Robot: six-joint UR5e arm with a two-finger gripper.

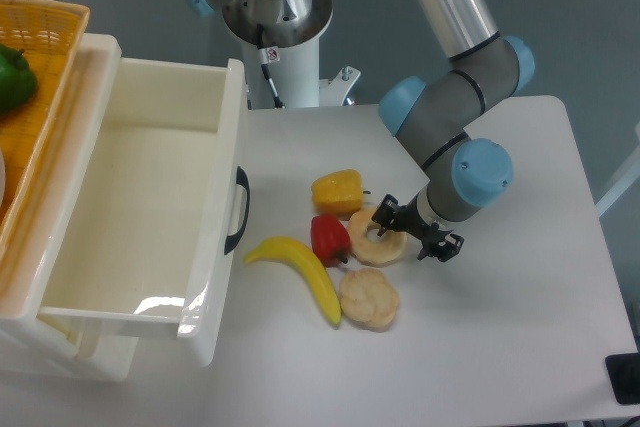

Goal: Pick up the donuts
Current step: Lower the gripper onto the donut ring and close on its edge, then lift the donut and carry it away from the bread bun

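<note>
- The arm [455, 97] comes in from the top centre of the frame, bends at grey and blue joints right of centre, and turns its wrist down and to the left toward the group of toy foods
- The hand [395, 228] sits low over the surface [520, 287], pointing nearly straight down; its black fingers [383, 212] reach onto the right part of the donuts
- One finger tip appears to sit at or in the ring's centre hole and the rest of the hand lies beyond the ring's right rim, so it looks set about that side of the ring; whether it is actually pinching cannot be told from this view
- The donuts [372, 244] lie flat on the surface in the middle of the frame, just right of the red pepper [329, 238] and just below the yellow-orange pepper [337, 192], close to both
- A round tan biscuit-like toy [369, 298] lies just below the donuts, and a banana [300, 269] stretches to the lower left of the red pepper
- A white open drawer [140, 217] fills the left of the frame, with a wicker basket [40, 57] at the upper left holding a green item [14, 77]
</note>
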